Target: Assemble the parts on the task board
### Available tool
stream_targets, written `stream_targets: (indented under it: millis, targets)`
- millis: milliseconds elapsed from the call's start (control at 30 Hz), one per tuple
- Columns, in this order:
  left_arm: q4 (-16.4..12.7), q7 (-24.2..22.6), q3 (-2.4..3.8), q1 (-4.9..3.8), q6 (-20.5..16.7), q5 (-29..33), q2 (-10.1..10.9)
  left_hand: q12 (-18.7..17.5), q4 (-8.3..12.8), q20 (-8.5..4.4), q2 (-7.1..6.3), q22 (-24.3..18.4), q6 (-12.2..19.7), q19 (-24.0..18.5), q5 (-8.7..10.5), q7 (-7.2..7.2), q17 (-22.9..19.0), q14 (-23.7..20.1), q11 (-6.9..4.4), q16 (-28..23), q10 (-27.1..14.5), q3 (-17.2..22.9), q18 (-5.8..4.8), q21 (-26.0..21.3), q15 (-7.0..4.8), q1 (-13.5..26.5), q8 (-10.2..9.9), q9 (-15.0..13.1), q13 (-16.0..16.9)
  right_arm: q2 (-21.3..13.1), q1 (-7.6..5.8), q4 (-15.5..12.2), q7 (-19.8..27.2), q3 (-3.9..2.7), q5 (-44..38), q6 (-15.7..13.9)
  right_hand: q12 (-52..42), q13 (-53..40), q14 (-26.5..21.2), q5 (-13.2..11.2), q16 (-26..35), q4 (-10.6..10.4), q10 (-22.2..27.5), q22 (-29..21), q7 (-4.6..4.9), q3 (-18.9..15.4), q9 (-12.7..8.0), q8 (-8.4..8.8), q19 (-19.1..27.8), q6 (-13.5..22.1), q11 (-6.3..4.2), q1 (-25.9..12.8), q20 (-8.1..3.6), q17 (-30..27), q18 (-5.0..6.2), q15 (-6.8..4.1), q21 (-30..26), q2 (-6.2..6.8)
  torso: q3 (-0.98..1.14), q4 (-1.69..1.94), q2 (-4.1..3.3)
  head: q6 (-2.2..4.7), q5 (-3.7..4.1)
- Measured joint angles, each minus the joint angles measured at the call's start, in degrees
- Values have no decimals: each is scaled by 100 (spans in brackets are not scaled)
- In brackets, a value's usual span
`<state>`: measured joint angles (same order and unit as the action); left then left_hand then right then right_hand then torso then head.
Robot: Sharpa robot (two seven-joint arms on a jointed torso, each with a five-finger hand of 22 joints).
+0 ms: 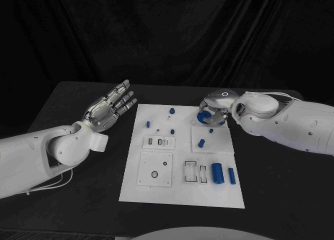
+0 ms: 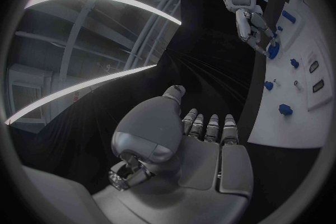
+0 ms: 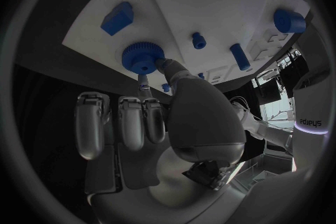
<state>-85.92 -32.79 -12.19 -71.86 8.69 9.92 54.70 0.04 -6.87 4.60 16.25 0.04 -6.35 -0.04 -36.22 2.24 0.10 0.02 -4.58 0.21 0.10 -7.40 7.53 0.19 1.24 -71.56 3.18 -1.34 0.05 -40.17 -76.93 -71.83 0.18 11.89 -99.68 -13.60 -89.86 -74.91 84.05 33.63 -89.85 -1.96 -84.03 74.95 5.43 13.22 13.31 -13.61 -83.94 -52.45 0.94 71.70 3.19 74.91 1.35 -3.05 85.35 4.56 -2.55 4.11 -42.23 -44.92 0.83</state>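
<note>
Blue gear at task board far right, pinched by right hand | left hand spread, holding nothing, left of board | likely early: cylinders near-right still loose, slots unfilled

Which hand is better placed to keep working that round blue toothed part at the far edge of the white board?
The right hand: its fingertips touch the round blue toothed part. The left hand hovers open, off the white board.
</note>
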Motion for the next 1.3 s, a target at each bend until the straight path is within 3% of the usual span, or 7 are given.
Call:
stream_targets:
  millis: [67, 100, 333, 767, 1133, 1200, 1300]
  targets:
    - [0, 5, 0, 0, 5, 0, 0, 0, 0, 0, 0, 0, 0, 0, 0, 0, -1, 0, 0, 0, 0, 0, 0, 0, 0, 0, 0, 0, 0, 34, -18, -20, 13, 3, -2, -2, 0, 0, 0, -20, 0, 0, 0, 0, 9, 0, 110, -16, 0, 9, 0, -9, 0, 0, 0, 0, 19, -9, -1, 0, 1, -3, -2]
    - [1, 7, 0, 0, 6, 0, 0, 0, 0, 0, 0, 0, 0, 0, 0, 0, -1, 0, 0, 0, 0, 0, 0, 0, 0, 0, 0, 0, 0, 54, -29, -25, 19, 3, -2, -3, 0, 0, 0, -23, 0, 0, 0, 0, 11, 0, 417, -16, 0, 11, 0, -15, 0, 0, 0, 0, 24, -14, -2, 0, 1, -4, -3]
    - [9, 24, 0, 0, 17, 0, -15, 0, 0, 0, 0, 0, 0, 0, 0, 0, -5, 0, 0, 0, 0, 0, 0, 0, 0, 0, -1, 1, 1, 248, -100, -39, 64, 0, -4, -22, 0, 0, 0, -23, 0, 0, 0, 0, 18, -1, 698, -16, -20, 19, 0, -15, 20, 0, 1, 0, 24, -14, -6, 5, 2, -10, 9]
    - [7, 63, 2, 0, 33, 0, -23, 0, 16, 22, 0, 0, 0, 22, 0, 0, -4, 0, 0, 0, 0, -16, 0, 0, 0, 0, 21, 1, 2, 627, -185, 27, 149, 1, -5, -52, 0, 1, -21, -44, 0, -24, 0, -1, 7, 24, 696, -9, -20, 4, 0, -10, 20, 0, 1, 20, 24, -19, -5, 9, -5, -19, 8]
    - [29, 102, 0, 0, 52, 0, -90, 0, 15, 21, 0, 0, 0, 22, 0, 0, -3, 0, 0, 0, 0, -16, 0, 0, 0, 0, 21, 1, 3, 1040, -203, 243, 206, 0, -7, -43, 0, -4, 0, -151, 0, -26, 0, -2, 40, 54, 696, 25, 1, 78, 0, -32, 41, 0, 1, 40, 52, 3, -3, 9, -8, -35, 34]
    - [29, 108, 0, 0, 56, 0, -94, 0, 15, 21, 0, 0, 0, 22, 0, 0, -3, 0, 0, 0, 0, -16, 0, 0, 0, 0, 21, 1, 3, 1067, -205, 254, 215, 0, -8, -41, 0, -4, 0, -203, 0, -16, 0, -2, 44, 97, 687, 93, 1, 146, -1, -32, 40, -1, 1, 40, 52, 3, -3, 9, -8, -27, 27]
    - [30, 114, 0, 0, 61, 0, -93, 0, 15, 21, 0, 0, 0, 22, 0, 0, -2, 0, 0, 0, 0, -16, 0, 0, 0, 0, 21, 1, 3, 1054, -206, 242, 218, 0, -8, -41, 0, -3, 0, -715, 0, -41, 1, -2, 81, 134, 624, 269, 0, 262, 40, -164, 83, 0, 1, 82, 52, 58, -3, 6, -7, -24, 12]
